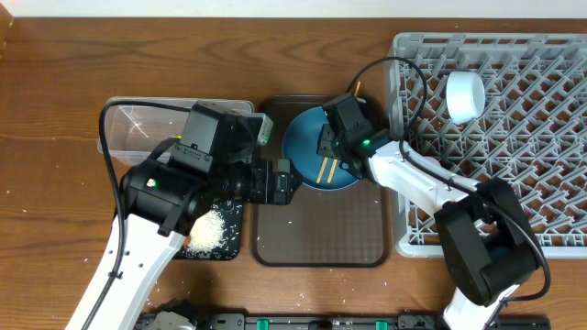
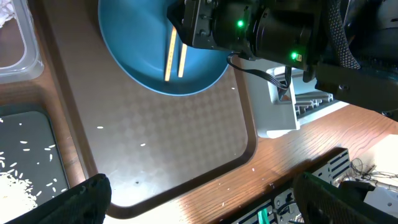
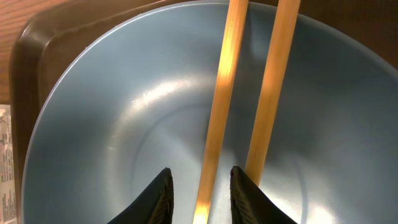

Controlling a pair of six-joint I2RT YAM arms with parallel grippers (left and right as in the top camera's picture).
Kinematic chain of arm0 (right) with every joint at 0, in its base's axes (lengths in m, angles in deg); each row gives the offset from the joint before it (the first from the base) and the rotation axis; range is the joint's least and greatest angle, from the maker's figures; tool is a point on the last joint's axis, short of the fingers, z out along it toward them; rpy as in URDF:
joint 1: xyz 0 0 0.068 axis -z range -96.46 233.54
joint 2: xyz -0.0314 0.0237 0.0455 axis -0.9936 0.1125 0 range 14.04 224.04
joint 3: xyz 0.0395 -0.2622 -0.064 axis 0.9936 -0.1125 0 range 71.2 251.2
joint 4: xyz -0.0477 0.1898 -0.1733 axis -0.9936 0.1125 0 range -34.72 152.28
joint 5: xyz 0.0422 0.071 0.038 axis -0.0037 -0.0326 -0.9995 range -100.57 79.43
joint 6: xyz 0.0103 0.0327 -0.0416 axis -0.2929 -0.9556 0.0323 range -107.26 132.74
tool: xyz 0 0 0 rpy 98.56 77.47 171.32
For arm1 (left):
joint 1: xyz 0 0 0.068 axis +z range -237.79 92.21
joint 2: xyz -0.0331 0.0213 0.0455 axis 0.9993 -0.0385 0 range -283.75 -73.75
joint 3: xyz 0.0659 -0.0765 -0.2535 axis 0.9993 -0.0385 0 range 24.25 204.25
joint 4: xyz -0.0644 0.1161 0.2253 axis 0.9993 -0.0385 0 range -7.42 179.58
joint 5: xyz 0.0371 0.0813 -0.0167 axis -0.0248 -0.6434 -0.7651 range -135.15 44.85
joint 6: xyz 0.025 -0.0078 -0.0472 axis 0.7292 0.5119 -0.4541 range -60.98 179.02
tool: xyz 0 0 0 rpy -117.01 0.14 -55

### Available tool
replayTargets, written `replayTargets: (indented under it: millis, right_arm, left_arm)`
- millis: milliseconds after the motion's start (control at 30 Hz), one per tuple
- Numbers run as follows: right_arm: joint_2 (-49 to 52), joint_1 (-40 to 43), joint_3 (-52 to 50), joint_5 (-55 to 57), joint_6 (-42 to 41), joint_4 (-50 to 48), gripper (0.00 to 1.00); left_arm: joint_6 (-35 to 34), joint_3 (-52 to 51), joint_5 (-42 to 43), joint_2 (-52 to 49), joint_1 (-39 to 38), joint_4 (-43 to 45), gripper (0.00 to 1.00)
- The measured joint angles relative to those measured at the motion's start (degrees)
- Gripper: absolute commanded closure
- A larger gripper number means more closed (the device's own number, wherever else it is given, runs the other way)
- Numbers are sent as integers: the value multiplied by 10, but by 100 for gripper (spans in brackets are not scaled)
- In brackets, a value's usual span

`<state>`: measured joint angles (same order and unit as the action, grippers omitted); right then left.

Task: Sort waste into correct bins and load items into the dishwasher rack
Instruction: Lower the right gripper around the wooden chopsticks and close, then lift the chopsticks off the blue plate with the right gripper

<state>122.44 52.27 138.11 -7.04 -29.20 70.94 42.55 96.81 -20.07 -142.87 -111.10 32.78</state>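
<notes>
Right fingers (image 1: 328, 149) are lowered onto the blue plate (image 1: 303, 147), which sits at the far end of the brown tray (image 1: 321, 234). They are part open and set astride one of the two chopsticks (image 3: 221, 112). A gap is seen on each side of it, so no grip is made yet. The second chopstick lies just outside one finger.

The straddle is judged to be the lead-in to a pinch, so the stick can be shifted and left on the plate.

Left fingers (image 1: 287, 181) are held wide open and empty over the tray's left edge, probably kept clear on standby.

Rice (image 1: 209, 231) is gathered in the black tray (image 1: 234, 243), left of the brown tray. A white bowl (image 1: 465, 94) is already in the rack.
</notes>
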Motion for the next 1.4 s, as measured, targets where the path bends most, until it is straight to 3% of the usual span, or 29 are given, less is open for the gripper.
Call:
replayTargets:
  millis: [200, 367, 767, 867, 1067, 1400]
  right_arm:
    - [21, 0, 0, 1, 0, -7, 70]
    - [28, 0, 0, 2, -2, -12, 83]
    - [17, 0, 0, 0, 5, -12, 92]
    - [-15, 0, 0, 0, 13, 3, 99]
    - [-134, 2, 0, -1, 43, 64, 99]
    - [-287, 34, 0, 28, 233, 262, 99]
  left_arm:
    - [0, 0, 0, 0, 0, 0, 4]
    - [0, 0, 0, 0, 0, 0, 4]
    - [0, 0, 0, 0, 0, 0, 4]
    - [0, 0, 0, 0, 0, 0, 4]
    - [0, 0, 0, 0, 0, 0, 4]
    - [0, 0, 0, 0, 0, 0, 4]
